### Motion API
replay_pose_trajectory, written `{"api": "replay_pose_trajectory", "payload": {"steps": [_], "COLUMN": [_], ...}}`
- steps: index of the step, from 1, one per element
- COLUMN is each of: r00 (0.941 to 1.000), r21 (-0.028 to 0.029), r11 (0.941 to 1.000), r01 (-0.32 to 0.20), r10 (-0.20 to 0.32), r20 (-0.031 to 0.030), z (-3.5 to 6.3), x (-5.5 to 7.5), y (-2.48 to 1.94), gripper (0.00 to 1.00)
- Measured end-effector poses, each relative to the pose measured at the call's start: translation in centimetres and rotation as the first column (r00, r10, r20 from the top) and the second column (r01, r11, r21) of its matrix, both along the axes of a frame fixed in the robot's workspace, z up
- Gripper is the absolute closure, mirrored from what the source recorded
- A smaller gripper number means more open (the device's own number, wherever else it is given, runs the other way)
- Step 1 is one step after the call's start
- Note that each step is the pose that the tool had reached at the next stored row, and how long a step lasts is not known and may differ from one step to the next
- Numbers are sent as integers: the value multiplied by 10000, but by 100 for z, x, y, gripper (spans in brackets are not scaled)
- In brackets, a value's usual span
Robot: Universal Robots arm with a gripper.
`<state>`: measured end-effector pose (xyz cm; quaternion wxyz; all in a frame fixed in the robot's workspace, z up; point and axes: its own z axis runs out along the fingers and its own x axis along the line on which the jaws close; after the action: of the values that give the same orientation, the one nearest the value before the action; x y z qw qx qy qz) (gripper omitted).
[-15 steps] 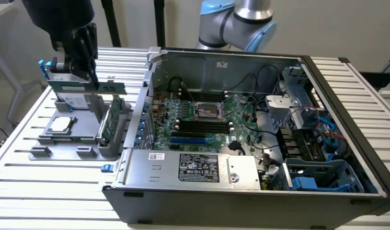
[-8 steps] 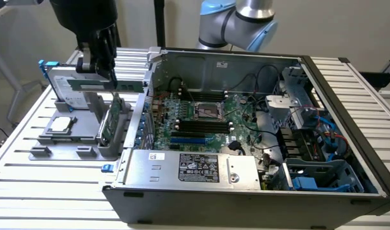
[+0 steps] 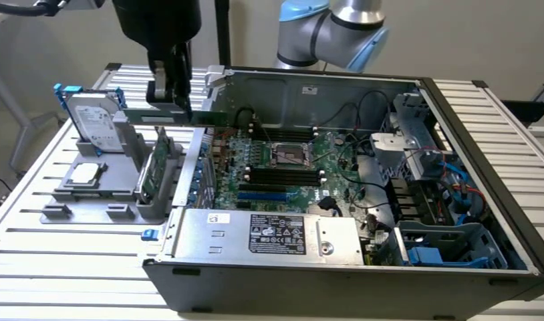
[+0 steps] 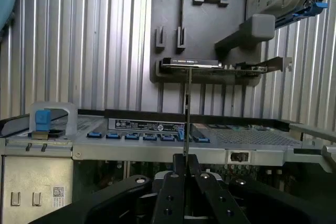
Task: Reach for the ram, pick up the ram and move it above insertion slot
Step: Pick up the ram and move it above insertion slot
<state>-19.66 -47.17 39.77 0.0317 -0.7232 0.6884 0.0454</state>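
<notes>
The ram (image 3: 210, 119) is a thin green stick. It hangs level in the air over the left wall of the open computer case (image 3: 343, 281). My gripper (image 3: 170, 103) is shut on it from above. In the wrist view the ram (image 4: 187, 108) shows edge-on as a thin line running out from between the black fingers (image 4: 173, 182) of the gripper (image 4: 185, 163). The black memory slots (image 3: 281, 177) lie on the motherboard, lower down and toward the exterior view's right of the ram.
A grey holder (image 3: 76, 214) on the slatted table (image 3: 58, 267) carries a silver hard drive (image 3: 98, 124), a processor chip (image 3: 85, 174) and an upright green expansion card (image 3: 156, 167). A power supply (image 3: 272, 234) sits at the case's near side. Cables and a drive cage fill its right end.
</notes>
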Motion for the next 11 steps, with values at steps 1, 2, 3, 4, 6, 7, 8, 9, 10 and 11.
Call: {"api": "replay_pose_trajectory", "payload": {"steps": [1,2,3,4,6,7,8,9,10,11], "r00": [10000,10000,10000,10000,10000,10000,10000,10000,10000,10000], "r21": [28,57,84,113,162,182,198,210,216,222], "r11": [10000,10000,10000,9999,9999,9998,9998,9998,9998,9998], "r01": [1,1,0,0,2,0,-1,1,1,0], "r10": [-1,-1,0,0,-2,0,1,-1,-1,0], "r20": [0,0,-1,0,-1,0,0,-1,-1,0], "z": [0,0,1,0,0,1,0,1,1,0], "x": [45,90,135,181,269,316,361,407,452,500], "y": [0,0,0,0,0,0,0,0,0,0], "gripper": [86,86,86,86,86,86,86,86,86,86]}}
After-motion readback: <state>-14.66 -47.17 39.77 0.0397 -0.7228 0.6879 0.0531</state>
